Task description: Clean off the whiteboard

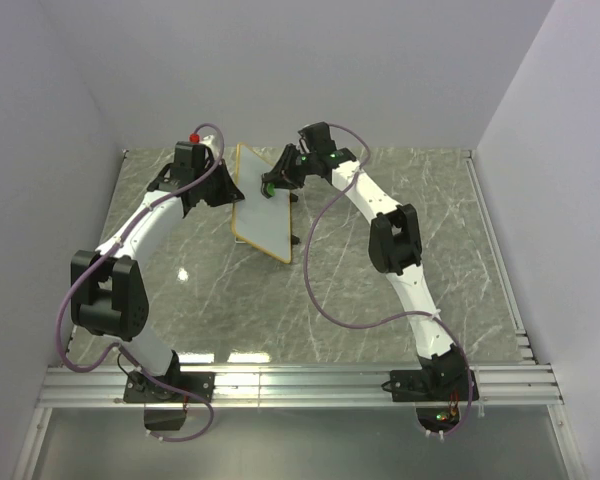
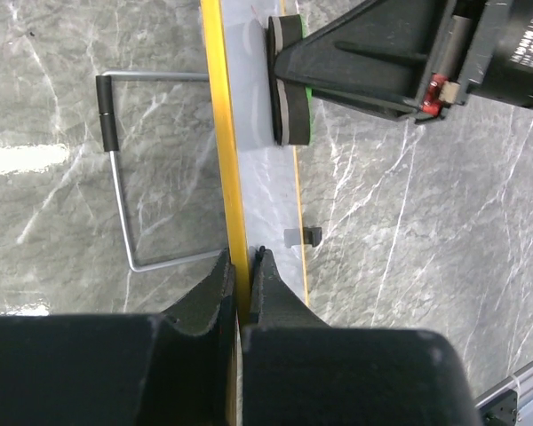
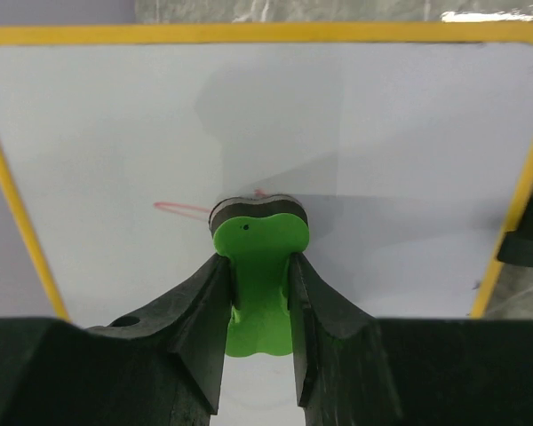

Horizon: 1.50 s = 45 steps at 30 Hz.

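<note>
The whiteboard, white with a yellow-orange frame, stands tilted near the middle back of the table. My left gripper is shut on the whiteboard's frame edge, holding it up. My right gripper is shut on a green bow-shaped eraser whose dark felt end presses against the whiteboard face. A faint red scribble shows just left of the eraser. From the left wrist view the eraser meets the board face, with the right gripper behind it.
A wire stand with a black sleeve sticks out behind the board. A small black foot sits on the board's far edge. Marbled grey tabletop lies around; walls enclose three sides.
</note>
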### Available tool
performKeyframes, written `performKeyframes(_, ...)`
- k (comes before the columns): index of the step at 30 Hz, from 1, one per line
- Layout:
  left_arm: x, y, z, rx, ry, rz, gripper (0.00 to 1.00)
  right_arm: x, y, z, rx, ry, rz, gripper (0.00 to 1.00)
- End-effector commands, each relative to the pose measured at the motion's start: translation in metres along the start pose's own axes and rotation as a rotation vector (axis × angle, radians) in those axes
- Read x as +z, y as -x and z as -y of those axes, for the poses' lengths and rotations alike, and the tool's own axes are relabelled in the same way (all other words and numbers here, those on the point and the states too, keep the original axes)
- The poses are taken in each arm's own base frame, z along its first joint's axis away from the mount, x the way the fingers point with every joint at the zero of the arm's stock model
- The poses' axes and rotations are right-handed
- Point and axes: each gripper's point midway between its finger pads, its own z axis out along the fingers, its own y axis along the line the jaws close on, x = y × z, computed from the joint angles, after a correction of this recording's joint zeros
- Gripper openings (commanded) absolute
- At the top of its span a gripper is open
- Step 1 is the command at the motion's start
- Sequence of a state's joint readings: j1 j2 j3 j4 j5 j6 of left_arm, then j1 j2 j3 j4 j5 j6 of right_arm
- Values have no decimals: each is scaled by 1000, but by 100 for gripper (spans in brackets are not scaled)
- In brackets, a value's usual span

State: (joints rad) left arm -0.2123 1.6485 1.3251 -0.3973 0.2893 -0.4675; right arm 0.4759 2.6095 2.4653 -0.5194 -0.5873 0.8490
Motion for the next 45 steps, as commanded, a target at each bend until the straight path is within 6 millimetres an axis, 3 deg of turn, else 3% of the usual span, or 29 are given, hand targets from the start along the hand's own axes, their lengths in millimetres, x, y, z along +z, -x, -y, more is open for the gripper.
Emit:
performKeyframes(1,-18,-182,41,16,-170,-658,0,48,-56,81,44,-175,-121,0)
performKeyframes(6,-24,-187,48,30,-193,-676,0,47,-57,80,35,-177,-125,0)
performKeyframes(11,-32,-198,60,48,-227,-711,0,41,-46,61,21,-153,-96,0)
performKeyframes(14,-36,-209,70,78,-257,-737,0,31,-38,22,-6,-74,-76,0)
performKeyframes(19,-37,-230,89,166,-276,-797,0,4,-29,-72,-115,122,-7,0)
performKeyframes(25,-42,-233,91,193,-272,-794,0,-25,-17,-120,-156,232,36,0)
performKeyframes(30,-41,-235,91,192,-281,-809,0,-54,-24,-170,-167,367,21,0)
performKeyframes(33,-40,-235,92,188,-279,-813,0,-55,-28,-170,-164,371,7,0)
performKeyframes(40,-38,-234,92,188,-267,-814,0,-15,-36,-79,-96,175,-62,0)
performKeyframes(45,-34,-232,87,196,-235,-800,0,3,-57,-24,-49,42,-109,0)
